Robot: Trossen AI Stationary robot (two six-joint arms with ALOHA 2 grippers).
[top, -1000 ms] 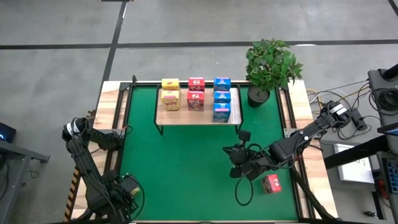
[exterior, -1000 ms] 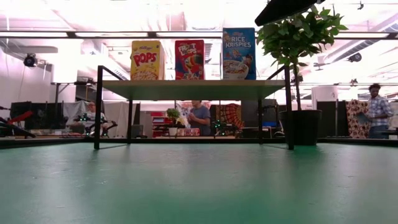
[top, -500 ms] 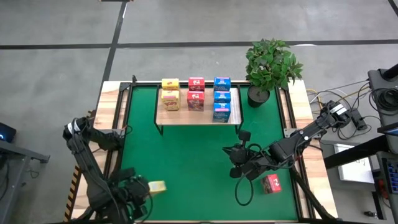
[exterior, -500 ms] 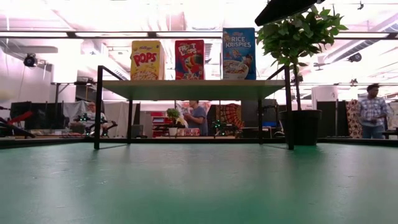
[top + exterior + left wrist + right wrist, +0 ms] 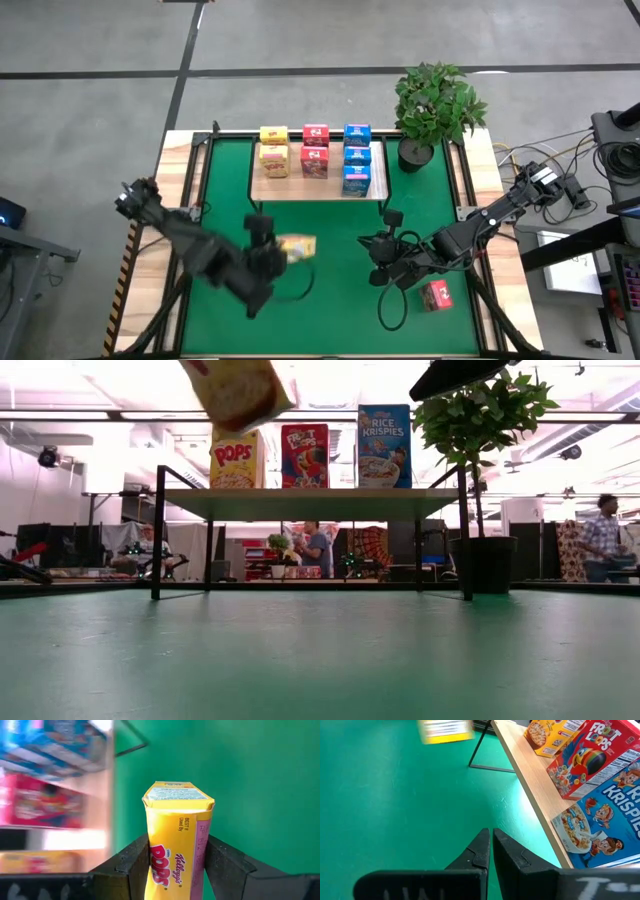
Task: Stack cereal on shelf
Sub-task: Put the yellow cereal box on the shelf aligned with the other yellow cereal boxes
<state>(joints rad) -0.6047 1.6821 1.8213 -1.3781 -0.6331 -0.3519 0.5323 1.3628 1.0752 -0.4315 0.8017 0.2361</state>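
Box (image 5: 177, 845), yellow, sits clamped between the left gripper (image 5: 175, 870) fingers, jutting forward past their tips, above the mat (image 5: 330, 225) near the shelf (image 5: 318, 187). Right gripper (image 5: 491, 851) rests clenched, empty.

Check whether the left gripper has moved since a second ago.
Yes. The left gripper, shut on a yellow cereal box, has swung from the mat's near-left corner toward the shelf.
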